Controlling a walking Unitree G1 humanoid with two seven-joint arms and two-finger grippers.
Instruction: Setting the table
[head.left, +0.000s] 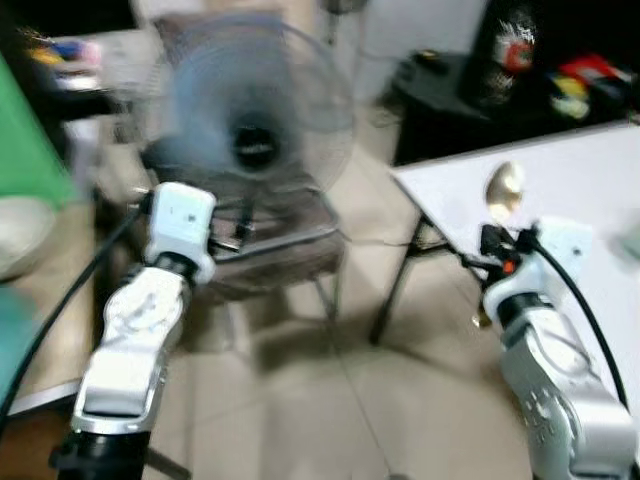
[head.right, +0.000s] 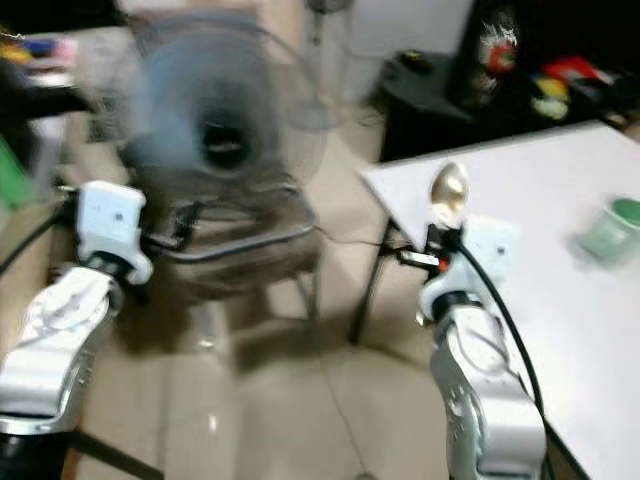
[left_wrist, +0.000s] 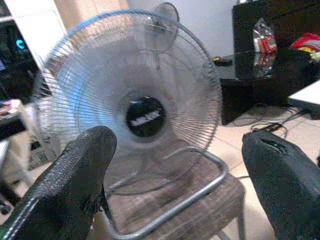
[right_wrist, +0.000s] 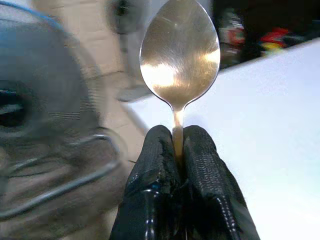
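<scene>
Spoon pinched upright in right pincer near white surface corner; left pincer wide, idle. Advice: carry level, lay flat beside green cup.

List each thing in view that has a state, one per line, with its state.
Spoon: held upright by its handle, bowl up, near the table corner.
Right gripper: shut on the spoon.
Left gripper: open, holding nothing, pointed at the fan.
Fan: standing on a chair; the blades look blurred.
Green cup: standing on the white table.
</scene>
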